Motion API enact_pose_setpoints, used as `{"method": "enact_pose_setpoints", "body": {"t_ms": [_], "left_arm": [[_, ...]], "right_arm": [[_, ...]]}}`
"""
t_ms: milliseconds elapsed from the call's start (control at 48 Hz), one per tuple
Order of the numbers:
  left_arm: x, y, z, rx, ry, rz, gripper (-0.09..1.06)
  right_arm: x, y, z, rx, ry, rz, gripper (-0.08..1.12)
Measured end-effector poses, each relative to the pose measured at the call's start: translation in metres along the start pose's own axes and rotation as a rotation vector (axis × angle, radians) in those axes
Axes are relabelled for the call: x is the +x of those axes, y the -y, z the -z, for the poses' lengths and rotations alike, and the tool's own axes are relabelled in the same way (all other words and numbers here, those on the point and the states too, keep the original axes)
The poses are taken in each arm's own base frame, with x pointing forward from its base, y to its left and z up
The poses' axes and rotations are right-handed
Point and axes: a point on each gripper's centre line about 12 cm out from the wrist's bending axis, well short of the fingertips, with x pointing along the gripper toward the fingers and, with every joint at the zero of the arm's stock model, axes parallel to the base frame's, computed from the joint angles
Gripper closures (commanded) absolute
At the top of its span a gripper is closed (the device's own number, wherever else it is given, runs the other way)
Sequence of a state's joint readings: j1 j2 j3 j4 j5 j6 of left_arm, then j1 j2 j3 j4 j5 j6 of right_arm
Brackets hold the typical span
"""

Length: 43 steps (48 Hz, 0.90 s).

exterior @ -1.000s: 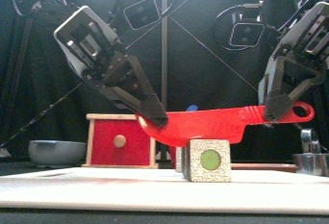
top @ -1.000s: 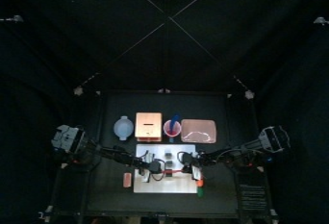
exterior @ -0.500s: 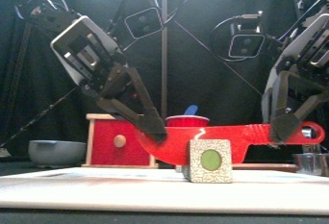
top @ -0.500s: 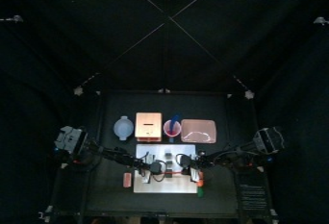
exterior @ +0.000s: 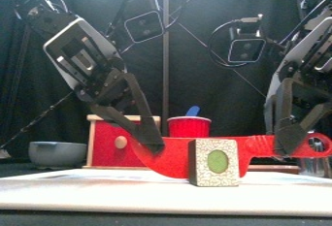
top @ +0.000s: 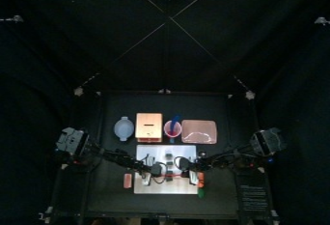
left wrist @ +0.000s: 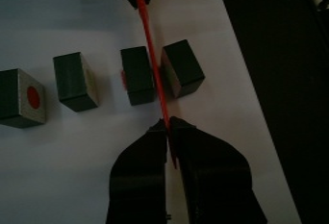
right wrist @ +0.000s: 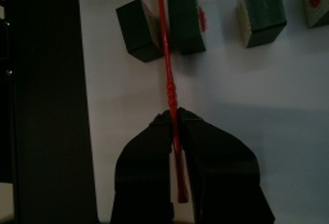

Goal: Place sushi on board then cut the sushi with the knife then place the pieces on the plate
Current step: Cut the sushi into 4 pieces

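Observation:
The red toy knife (exterior: 240,145) is gripped at both ends. My left gripper (exterior: 158,150) is shut on the blade tip and my right gripper (exterior: 288,143) is shut on the handle. The blade lies low across the white cutting board (exterior: 78,186), just behind a sushi piece (exterior: 215,162) with a green centre. In the left wrist view the knife (left wrist: 154,64) runs down between two dark blocks (left wrist: 137,74) (left wrist: 183,66), with two more blocks (left wrist: 77,82) standing apart. The right wrist view shows the same blade (right wrist: 166,45) between the end blocks (right wrist: 139,28) (right wrist: 187,18).
Behind the board stand the wooden box with a red drawer front (exterior: 119,141), a red cup holding a blue knife (exterior: 189,126), the blue-grey bowl (exterior: 54,153) at the left and the pink tray (top: 200,130) at the back right.
Both grippers have come down with the knife. The blade has dropped from above the sushi to level with it, between two blocks.

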State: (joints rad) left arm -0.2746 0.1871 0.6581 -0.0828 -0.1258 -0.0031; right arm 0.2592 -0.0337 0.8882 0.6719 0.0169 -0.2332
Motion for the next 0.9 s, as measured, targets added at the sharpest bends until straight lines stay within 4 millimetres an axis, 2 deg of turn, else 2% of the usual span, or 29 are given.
{"method": "enact_pose_setpoints", "body": {"t_ms": [146,438,604,708,896], "left_arm": [[0.000,0.006,0.000,-0.002,0.001,0.010,0.54],[-0.002,0.007,-0.002,-0.005,0.008,0.012,0.54],[-0.015,0.009,-0.017,0.015,0.052,0.020,0.54],[-0.027,0.010,-0.027,0.049,0.089,0.025,0.54],[-0.043,-0.007,-0.040,0.083,0.137,-0.005,0.52]], "right_arm": [[0.000,-0.007,0.001,0.000,-0.001,-0.015,0.70],[-0.002,-0.010,-0.003,0.002,0.011,-0.022,0.70],[-0.018,-0.015,-0.019,-0.016,0.070,-0.051,0.70],[-0.037,-0.018,-0.032,-0.039,0.129,-0.074,0.70],[-0.063,-0.013,-0.047,-0.040,0.196,-0.085,0.70]]}}
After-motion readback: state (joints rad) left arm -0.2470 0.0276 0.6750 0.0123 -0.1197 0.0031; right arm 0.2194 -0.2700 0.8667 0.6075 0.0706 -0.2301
